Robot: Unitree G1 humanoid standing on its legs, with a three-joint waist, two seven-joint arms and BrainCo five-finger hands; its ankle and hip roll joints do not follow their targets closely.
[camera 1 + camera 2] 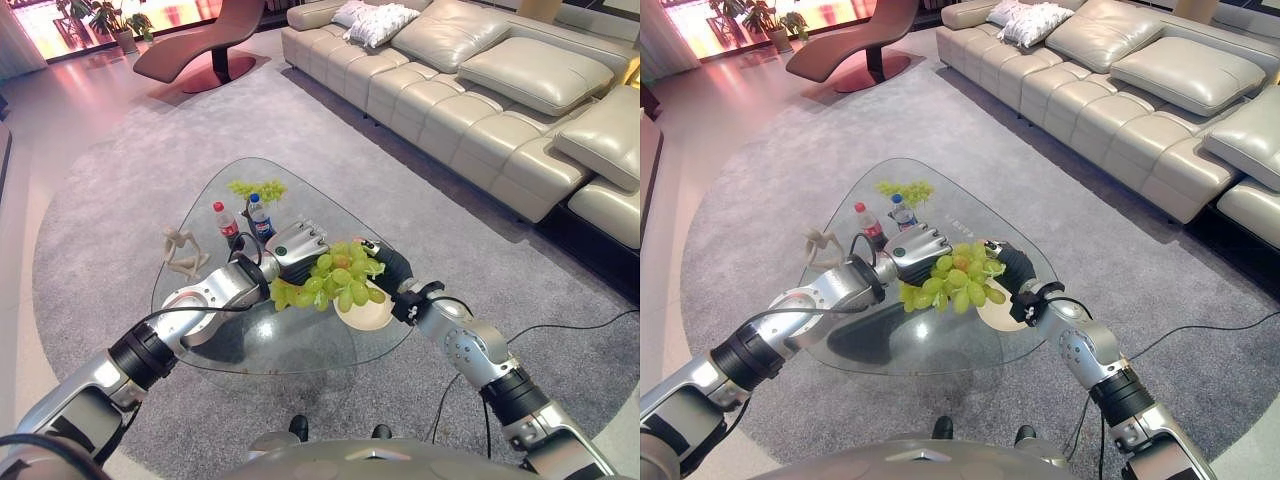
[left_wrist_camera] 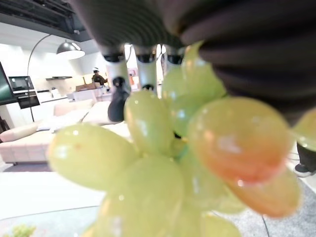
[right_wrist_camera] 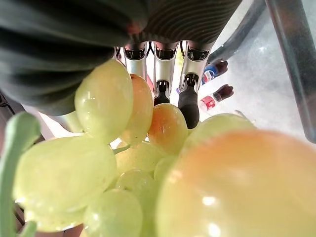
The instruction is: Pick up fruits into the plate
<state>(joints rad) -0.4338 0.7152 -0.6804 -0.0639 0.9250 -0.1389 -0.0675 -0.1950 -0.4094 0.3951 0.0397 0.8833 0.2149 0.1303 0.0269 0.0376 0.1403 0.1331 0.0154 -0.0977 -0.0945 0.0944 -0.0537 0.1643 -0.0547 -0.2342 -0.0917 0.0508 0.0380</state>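
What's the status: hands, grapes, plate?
Both hands, left hand and right hand, under grapes, fingers curled. Bunch above plate. Nothing blocking.

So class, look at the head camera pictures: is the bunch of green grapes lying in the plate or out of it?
Out: the grapes hang between both hands, above the plate.

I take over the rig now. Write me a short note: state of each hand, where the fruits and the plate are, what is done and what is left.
Left hand and right hand: both against the grape bunch, carrying it between them; grip unclear.
Bunch hangs above the plate on the glass table, not resting in it.
More grapes lie at the table's far end.
Left: lower the bunch into the plate, release, fetch the far grapes.
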